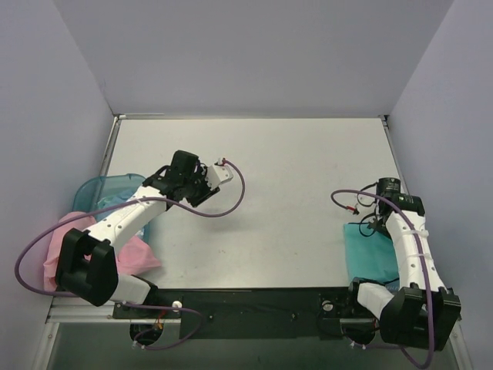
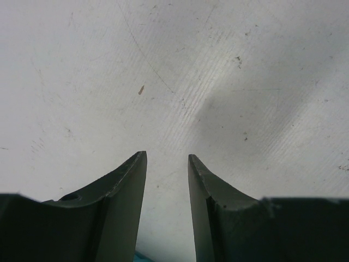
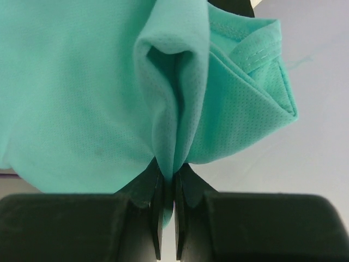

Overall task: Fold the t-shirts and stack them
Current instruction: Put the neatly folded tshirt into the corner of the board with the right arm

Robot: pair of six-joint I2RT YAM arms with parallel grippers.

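With my right gripper [image 3: 168, 177] pinched shut on a fold of the teal t-shirt [image 3: 82, 98] bunched ahead of it and my left gripper [image 2: 167, 164] half-open and empty, the pink t-shirt [image 1: 137, 254] lay crumpled well behind that hand, so I judged nothing stacked yet.

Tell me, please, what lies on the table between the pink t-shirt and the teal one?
Nothing: in the top view the table is bare between the pink t-shirt and the teal t-shirt.

Left arm [image 1: 123, 218] covers much of pink t-shirt [image 1: 137, 254].
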